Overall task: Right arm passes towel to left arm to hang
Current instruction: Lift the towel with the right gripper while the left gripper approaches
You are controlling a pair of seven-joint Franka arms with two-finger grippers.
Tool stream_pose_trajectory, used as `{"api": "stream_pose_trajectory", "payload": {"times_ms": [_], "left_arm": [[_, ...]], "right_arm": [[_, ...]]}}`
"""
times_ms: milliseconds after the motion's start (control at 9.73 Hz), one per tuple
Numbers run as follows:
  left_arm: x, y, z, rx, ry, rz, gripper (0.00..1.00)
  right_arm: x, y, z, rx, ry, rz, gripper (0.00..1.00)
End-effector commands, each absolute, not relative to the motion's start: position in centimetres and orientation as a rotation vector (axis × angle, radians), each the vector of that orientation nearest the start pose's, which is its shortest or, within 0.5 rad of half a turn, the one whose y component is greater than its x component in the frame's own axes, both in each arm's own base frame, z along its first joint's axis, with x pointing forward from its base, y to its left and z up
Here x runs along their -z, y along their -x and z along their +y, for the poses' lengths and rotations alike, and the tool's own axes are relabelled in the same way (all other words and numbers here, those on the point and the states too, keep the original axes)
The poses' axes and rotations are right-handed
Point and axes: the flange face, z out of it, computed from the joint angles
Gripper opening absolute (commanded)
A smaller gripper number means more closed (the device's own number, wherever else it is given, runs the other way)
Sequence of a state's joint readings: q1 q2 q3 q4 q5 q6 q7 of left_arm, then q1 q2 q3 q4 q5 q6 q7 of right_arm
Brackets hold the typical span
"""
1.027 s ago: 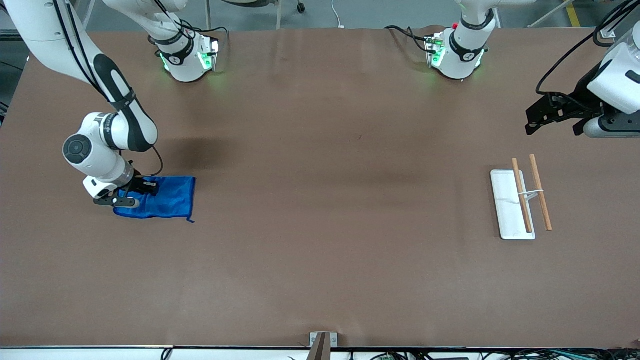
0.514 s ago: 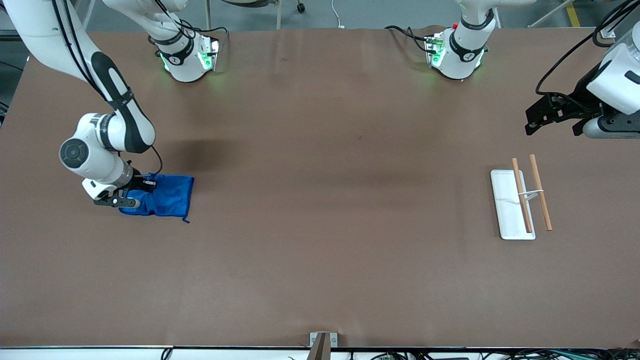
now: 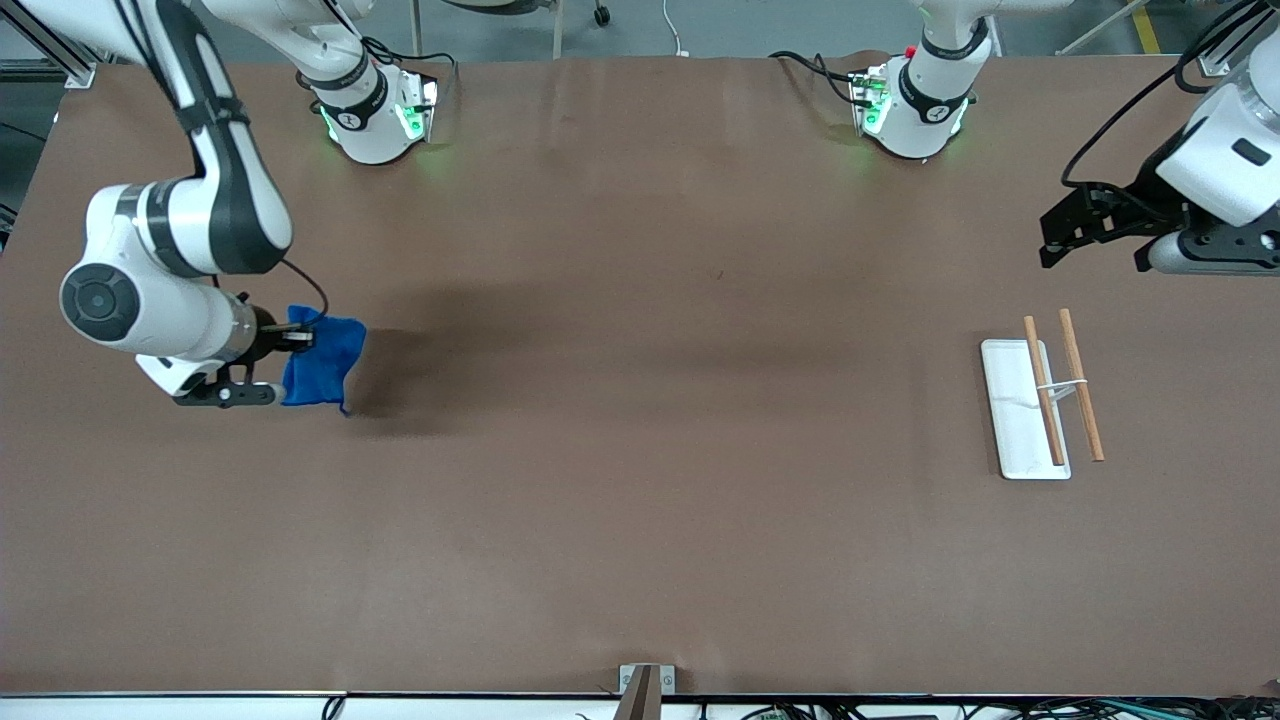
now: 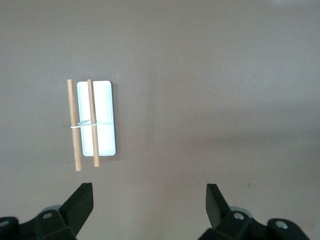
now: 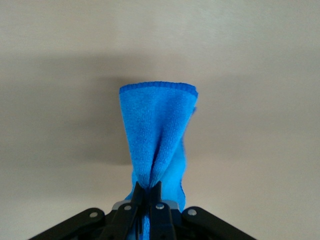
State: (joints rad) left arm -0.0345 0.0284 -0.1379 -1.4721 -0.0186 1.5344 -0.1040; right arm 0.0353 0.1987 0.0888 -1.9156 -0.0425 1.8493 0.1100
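Gripping the towel [image 3: 322, 360] by one pinched edge, the right gripper [image 3: 296, 342] is holding it clear of the table [image 3: 640, 520], well apart from the rack [image 3: 1040, 405]. Pickup looks done; handover and hanging are remaining. The left gripper [image 3: 1100, 222] is waiting near the rack, fingers spread, empty. The cloth is drooping in soft folds, probably bunched.

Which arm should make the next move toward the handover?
Right. The right gripper is shut on the towel, lifted at its own end. The left gripper waits open above the rack, holding nothing.
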Motion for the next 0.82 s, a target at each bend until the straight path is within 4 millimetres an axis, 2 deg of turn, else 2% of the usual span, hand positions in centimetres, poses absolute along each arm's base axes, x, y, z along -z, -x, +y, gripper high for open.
{"api": "stream_pose_trajectory", "payload": {"times_ms": [0,205,308,411,514,719], "left_arm": [[-63.2,-55.5,-11.1,-0.020,3.187,0.210,0.99],[-63.2,-55.3,-12.0,-0.037,3.255,0.284,1.00],[-63.2,-54.9,-13.6,-0.049,3.273,0.328,0.99],[-62.5,-54.9,-15.1,-0.074,3.271,0.341,0.98],[-61.2,-55.1,-15.8,-0.143,3.267,0.364,1.00],[-59.1,-55.5,-17.0,-0.252,3.324,0.411,1.00]], "right_arm": [[-40.2,-56.8,13.5,-0.377,3.143,-0.159,0.00],[-42.8,-56.3,19.7,-0.309,2.983,-0.188,0.00],[-43.7,-55.8,22.8,-0.278,2.907,-0.213,0.00],[-44.4,-55.4,25.1,-0.261,2.788,-0.168,0.00],[-45.1,-54.7,27.6,-0.258,2.684,-0.144,0.00],[-46.8,-54.3,31.3,-0.206,2.478,-0.042,0.00]]}}
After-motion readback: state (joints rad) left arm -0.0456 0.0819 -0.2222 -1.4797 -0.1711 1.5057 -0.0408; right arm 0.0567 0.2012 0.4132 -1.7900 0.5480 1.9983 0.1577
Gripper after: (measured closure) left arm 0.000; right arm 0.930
